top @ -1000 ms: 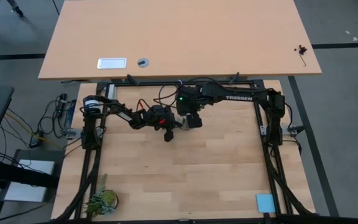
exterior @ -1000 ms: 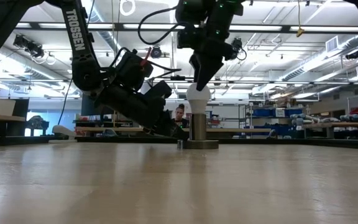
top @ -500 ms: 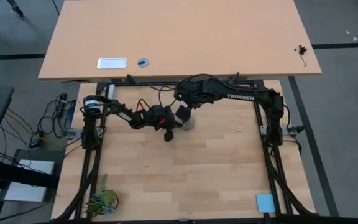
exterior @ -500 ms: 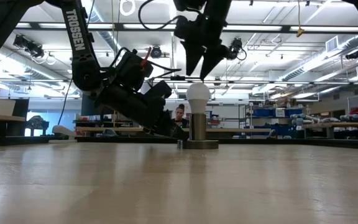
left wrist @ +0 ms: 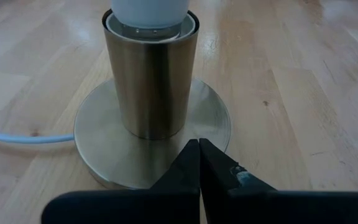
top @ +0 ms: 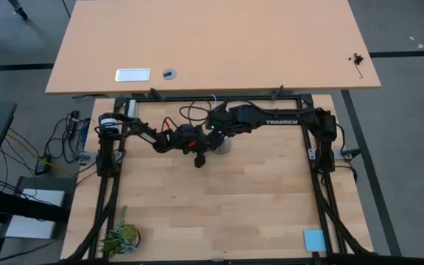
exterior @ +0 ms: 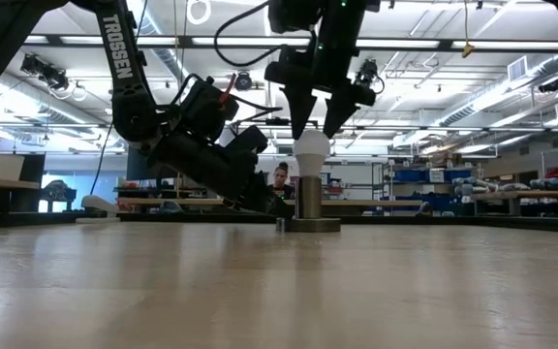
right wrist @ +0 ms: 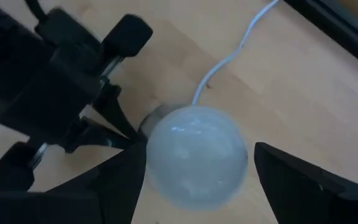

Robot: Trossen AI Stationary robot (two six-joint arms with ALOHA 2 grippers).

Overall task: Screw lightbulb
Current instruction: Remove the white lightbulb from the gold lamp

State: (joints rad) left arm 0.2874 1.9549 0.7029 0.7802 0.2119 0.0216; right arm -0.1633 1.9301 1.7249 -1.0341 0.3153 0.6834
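Your lightbulb (exterior: 310, 146) stands upright in the metal socket (exterior: 309, 197), its white globe rising out of the cylinder's mouth; the socket's round base (left wrist: 151, 134) rests flat on the wooden table (exterior: 279, 291); your right gripper (exterior: 312, 121) hangs directly above the socket, fingers spread wide either side of the globe, gripping nothing; your left gripper (left wrist: 199, 163) is pinched tight, tips pressed down on the base's rim just beside the cylinder; a white cord (right wrist: 229, 56) trails away from the socket.
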